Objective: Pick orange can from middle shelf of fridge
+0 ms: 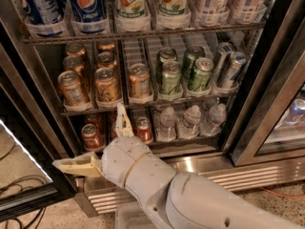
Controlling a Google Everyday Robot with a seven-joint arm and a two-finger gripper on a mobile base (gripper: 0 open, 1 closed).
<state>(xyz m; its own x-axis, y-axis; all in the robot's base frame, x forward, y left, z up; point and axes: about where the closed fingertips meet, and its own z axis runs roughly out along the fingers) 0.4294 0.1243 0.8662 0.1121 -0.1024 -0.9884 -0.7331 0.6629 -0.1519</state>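
Currently the robot's pale arm reaches up from the bottom edge of the view toward the open fridge [228, 173], a steel-framed drinks cooler. Its tool [90, 138] hangs below the front rail of the middle shelf [190, 99], in front of the red cans [143, 129] on the rack beneath. Its two fingers are spread wide, one pointing up and one pointing left, and they hold nothing. The orange can [106, 84] stands upright at the front edge of the middle shelf, toward its left end. It is one of several alike set in clear plastic lanes. Green cans [170, 78] fill the lanes toward the right end.

Several things could go wrong, judging from this position. The upper finger's tip lies just at the rail, so a straight rise would likely knock the steel instead of clearing it. The orange cans stand close together, so wide fingers may nudge a neighbour or tip it in its lane. Starting so low, the tool could also close on a red can by mistake. The left-pointing finger is near the black-edged door [28, 128] and could catch it.

Above, soda cans [88, 4] crowd the top rack, and water bottles [193, 120] sit beside the red cans. Outside, the floor [14, 163] is speckled stone with dark cables [16, 180] at the lower left. A second glass-fronted cooler [290, 113] stands to the right.
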